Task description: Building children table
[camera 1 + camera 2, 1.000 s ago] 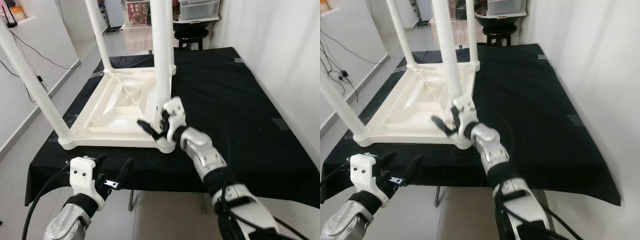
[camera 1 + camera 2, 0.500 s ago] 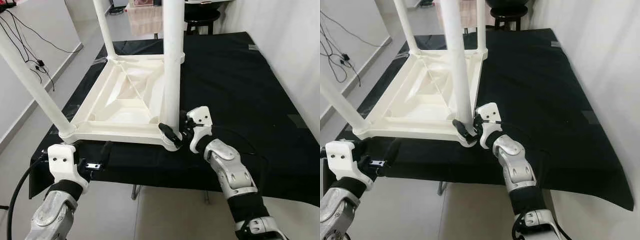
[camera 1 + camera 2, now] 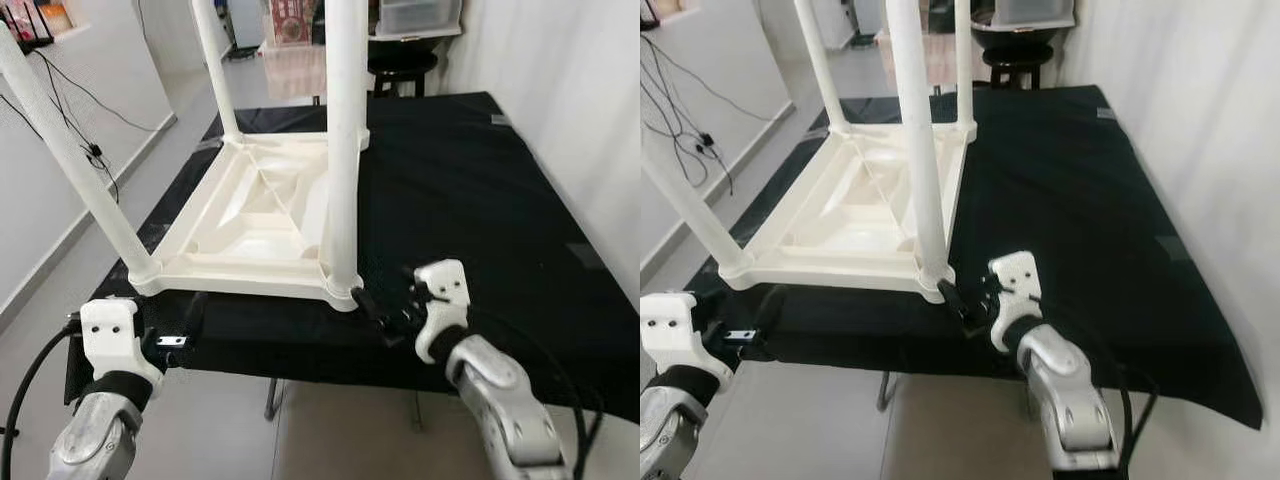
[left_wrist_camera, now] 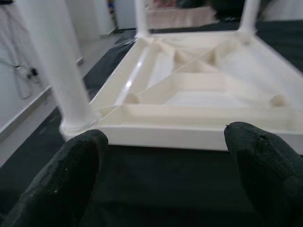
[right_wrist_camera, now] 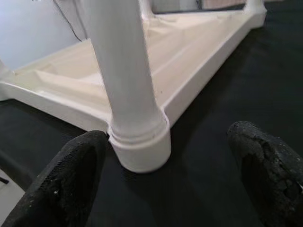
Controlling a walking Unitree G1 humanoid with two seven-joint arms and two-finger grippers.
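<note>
Children's table (image 3: 262, 205) inverted on black table (image 3: 470, 190).
Right hand (image 3: 385, 315) released at 5 o'clock corner; left hand (image 3: 185, 318) released, 7 o'clock.

The upturned table (image 3: 262, 215) before me looks like smooth, faintly glossy white plastic; the cloth (image 3: 470, 190) beneath is matt black; my fingertips (image 5: 265, 165) look rough.

I am keeping my right gripper (image 3: 385, 313) close to the near leg (image 3: 342, 150) of the upturned table (image 3: 255, 215); earlier its fingers were closed around the base, now they are spread apart just beside the corner socket, touching nothing.
</note>
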